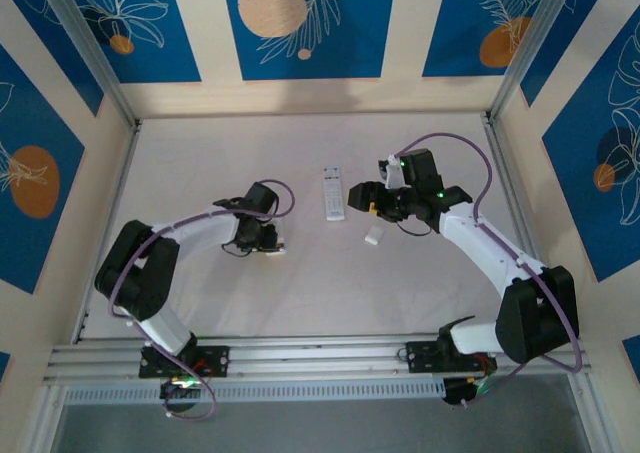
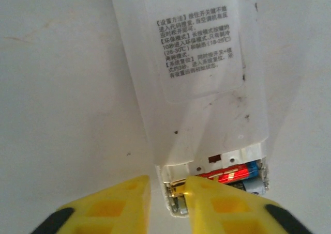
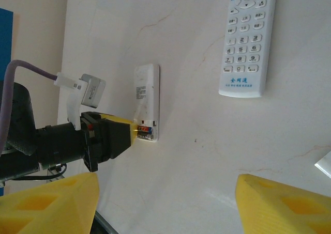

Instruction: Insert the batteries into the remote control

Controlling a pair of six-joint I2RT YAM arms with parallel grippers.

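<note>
While the left arm was bent in from the left side of the table point(image 1: 200, 153) with its wrist tipped steeply down, the left gripper point(image 2: 166, 186) sat right at the open end of the remote control point(image 2: 196, 79), which was lying back-up with its printed label showing. Its yellow fingers point(image 2: 108, 205) were close together with just a narrow gap. The corner of the remote's end, with a goldish metal bit, sat in that gap, but honestly I couldn't tell if they were pinching anything. The batteries point(image 2: 230, 173), red and blue wrap, were peeking out of the open compartment at that end. From the right wrist cam the remote control's long axis ran roughly parallel to a second remote point(image 3: 248, 43), open end pointed at the left gripper. That second remote was face-up, buttons showing, and sat between the two grippers in the overhead view. The right arm was curled in from the right side, and the right gripper point(image 3: 168, 182) hovered above the table with its fingers spread wide, nothing in them. A small white piece point(image 1: 373, 236) lay near the second remote's near end
</note>
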